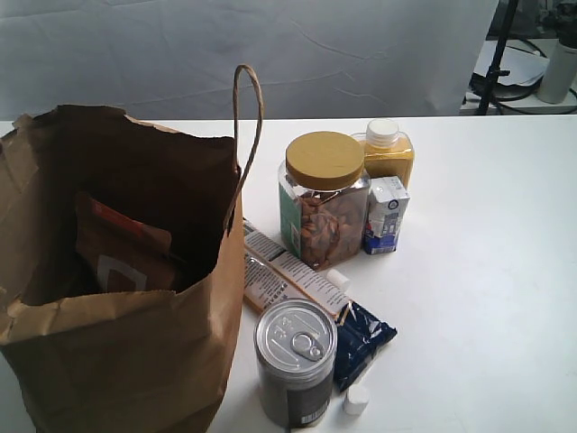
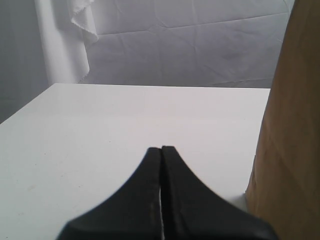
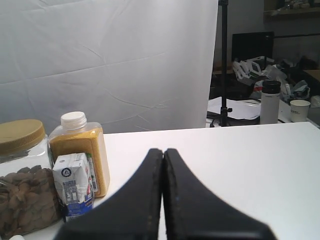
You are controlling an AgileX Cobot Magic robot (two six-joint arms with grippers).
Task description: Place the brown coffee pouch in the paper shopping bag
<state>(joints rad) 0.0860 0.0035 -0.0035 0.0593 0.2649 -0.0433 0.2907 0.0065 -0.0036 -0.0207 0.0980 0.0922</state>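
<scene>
The paper shopping bag (image 1: pixel 135 361) stands open at the left of the exterior view, one loop handle (image 1: pixel 252 117) sticking up. Inside it leans the brown coffee pouch (image 1: pixel 122 248), its red-orange stripe and white square outline showing. Neither gripper appears in the exterior view. In the left wrist view my left gripper (image 2: pixel 161 148) is shut and empty above bare table, with the bag's wall (image 2: pixel 290 130) beside it. My right gripper (image 3: pixel 163 150) is also shut and empty in the right wrist view, off to the side of the jars.
Beside the bag stand a nut jar with a yellow lid (image 1: pixel 323 198), an orange-filled bottle (image 1: pixel 388 149), a small milk carton (image 1: pixel 386 215), a tin can (image 1: pixel 295 361). A long tube (image 1: pixel 288 271) and a dark blue packet (image 1: pixel 362 341) lie flat. A tripod (image 3: pixel 223 60) stands beyond the table.
</scene>
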